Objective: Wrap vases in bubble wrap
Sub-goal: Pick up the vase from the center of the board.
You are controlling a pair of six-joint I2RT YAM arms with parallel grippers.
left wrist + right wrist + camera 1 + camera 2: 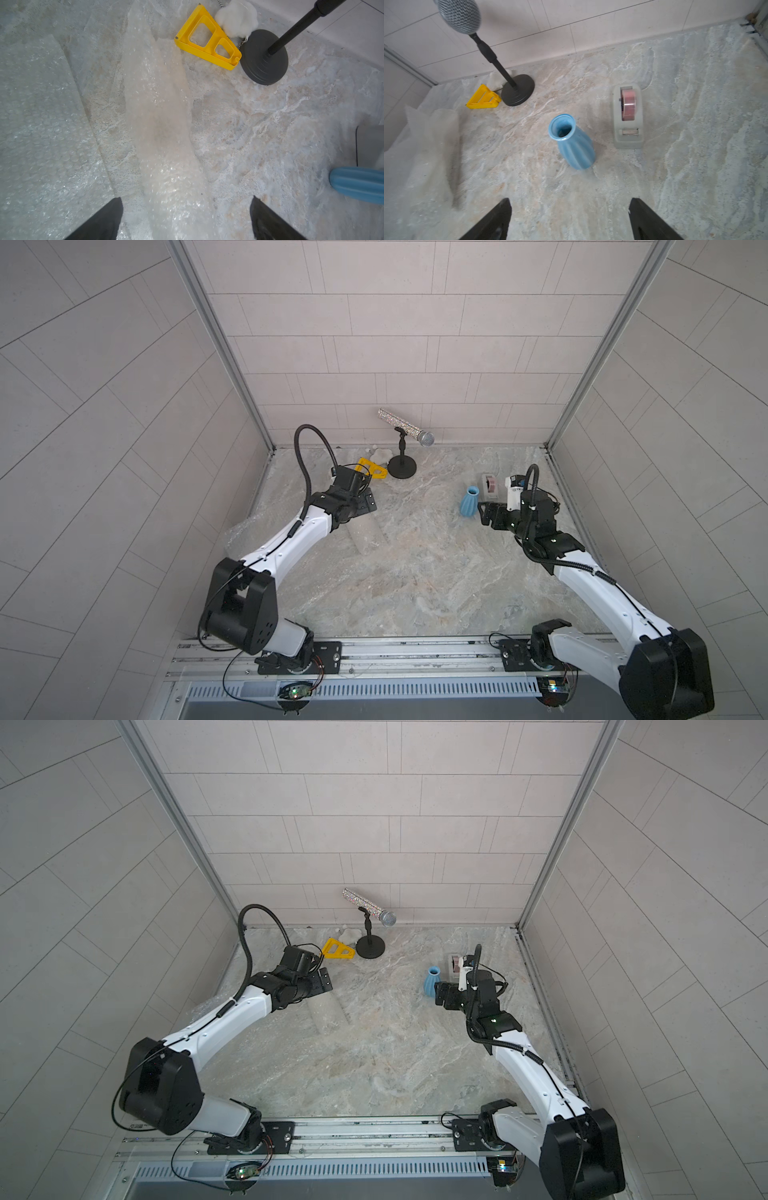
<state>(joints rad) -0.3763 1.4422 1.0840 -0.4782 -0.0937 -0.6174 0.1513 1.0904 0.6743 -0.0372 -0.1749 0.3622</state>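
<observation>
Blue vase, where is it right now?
In both top views the blue vase stands upright on the right side of the table, beside the grey tape dispenser, just ahead of the open right gripper.

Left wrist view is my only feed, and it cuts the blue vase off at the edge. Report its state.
Observer: The blue vase stands upright, unwrapped, mouth up.
Operator: Name what stands next to it.
Observer: A grey tape dispenser, close beside it but apart.
Operator: Give me the right end effector.
Observer: The right end effector is open and empty, short of the vase.
</observation>
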